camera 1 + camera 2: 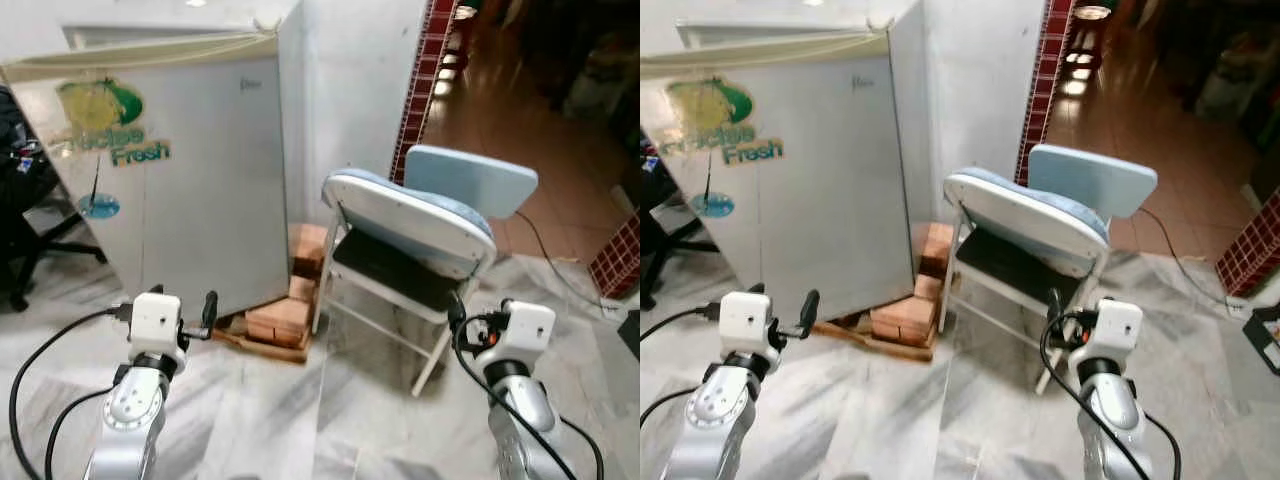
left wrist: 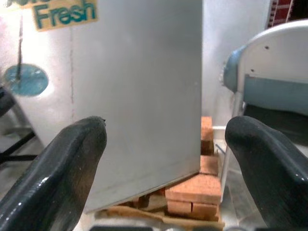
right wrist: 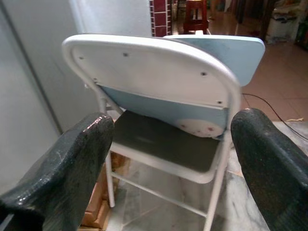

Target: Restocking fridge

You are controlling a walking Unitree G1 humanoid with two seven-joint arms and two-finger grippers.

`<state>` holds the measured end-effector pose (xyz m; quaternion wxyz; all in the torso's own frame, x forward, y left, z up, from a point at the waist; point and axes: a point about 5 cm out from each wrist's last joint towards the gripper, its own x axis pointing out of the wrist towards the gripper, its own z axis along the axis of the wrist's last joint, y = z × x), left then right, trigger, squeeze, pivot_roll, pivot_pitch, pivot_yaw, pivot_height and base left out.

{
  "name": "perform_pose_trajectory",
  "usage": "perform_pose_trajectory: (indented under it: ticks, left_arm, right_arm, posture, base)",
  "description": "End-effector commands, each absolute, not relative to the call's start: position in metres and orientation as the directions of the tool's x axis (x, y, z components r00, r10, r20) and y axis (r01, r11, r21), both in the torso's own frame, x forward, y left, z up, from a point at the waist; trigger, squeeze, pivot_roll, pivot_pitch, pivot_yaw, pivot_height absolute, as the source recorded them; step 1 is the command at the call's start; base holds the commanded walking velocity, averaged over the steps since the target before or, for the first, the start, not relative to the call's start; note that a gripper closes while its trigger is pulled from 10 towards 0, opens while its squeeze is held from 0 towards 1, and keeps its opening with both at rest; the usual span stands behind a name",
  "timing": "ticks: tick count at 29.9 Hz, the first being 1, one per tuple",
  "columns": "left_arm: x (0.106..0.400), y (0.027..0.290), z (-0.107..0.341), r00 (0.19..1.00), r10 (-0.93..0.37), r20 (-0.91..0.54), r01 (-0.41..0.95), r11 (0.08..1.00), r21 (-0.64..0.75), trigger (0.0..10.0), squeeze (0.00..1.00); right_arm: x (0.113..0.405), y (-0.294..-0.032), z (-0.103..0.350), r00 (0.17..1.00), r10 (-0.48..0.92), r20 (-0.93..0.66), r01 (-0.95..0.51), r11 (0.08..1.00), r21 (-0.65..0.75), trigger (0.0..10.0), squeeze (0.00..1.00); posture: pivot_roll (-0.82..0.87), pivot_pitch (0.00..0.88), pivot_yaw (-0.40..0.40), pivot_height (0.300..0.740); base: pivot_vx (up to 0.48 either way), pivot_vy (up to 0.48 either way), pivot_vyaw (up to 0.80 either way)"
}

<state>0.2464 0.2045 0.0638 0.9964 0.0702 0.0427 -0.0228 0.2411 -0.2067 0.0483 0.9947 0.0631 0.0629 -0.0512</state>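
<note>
Basically we face the shut fridge (image 1: 180, 170) at 11 o'clock; left hand (image 1: 205, 312), fingers apart, is nearer its door; right hand (image 3: 168, 159), fingers apart, faces the folding chair (image 1: 420, 250) at 1.

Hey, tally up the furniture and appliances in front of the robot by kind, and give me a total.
Fridge: 1
Folding chair: 1
Black office chair, partly in view: 1
Total: 3

Grey marble floor (image 1: 300, 420), folding chair (image 1: 420, 225), red tiled pillar (image 1: 425, 70)
</note>
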Motion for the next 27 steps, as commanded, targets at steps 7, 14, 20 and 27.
perform_pose_trajectory:
  ticks: [7, 14, 20, 27]
  left_arm:
    - [0.247, 0.204, 0.065, 0.995, -0.042, -0.088, 0.053, 0.991, 0.126, 10.0, 0.0]
    - [0.249, 0.2, 0.064, 0.994, -0.054, -0.092, 0.065, 0.99, 0.124, 10.0, 0.0]
    - [0.25, 0.196, 0.063, 0.994, -0.058, -0.095, 0.069, 0.99, 0.121, 10.0, 0.0]
    - [0.247, 0.193, 0.06, 0.991, -0.073, -0.108, 0.086, 0.989, 0.12, 10.0, 0.0]
  right_arm:
    - [0.248, -0.198, 0.053, 0.99, -0.05, -0.131, 0.07, 0.986, 0.151, 10.0, 0.0]
    - [0.248, -0.192, 0.051, 0.99, -0.034, -0.135, 0.057, 0.984, 0.17, 10.0, 0.0]
    - [0.252, -0.192, 0.052, 0.991, -0.026, -0.134, 0.049, 0.984, 0.172, 10.0, 0.0]
    - [0.255, -0.191, 0.052, 0.99, -0.016, -0.137, 0.04, 0.984, 0.173, 10.0, 0.0]
  posture:
    - [0.01, 0.0, -0.032, 0.74]
    - [0.01, 0.0, -0.029, 0.74]
    - [0.02, 0.0, -0.033, 0.74]
    - [0.02, 0.0, -0.037, 0.74]
  base:
    - [0.0, 0.48, -0.8]
    - [0.0, 0.48, -0.43]
    - [0.0, 0.48, 0.0]
    - [0.0, 0.48, 0.0]
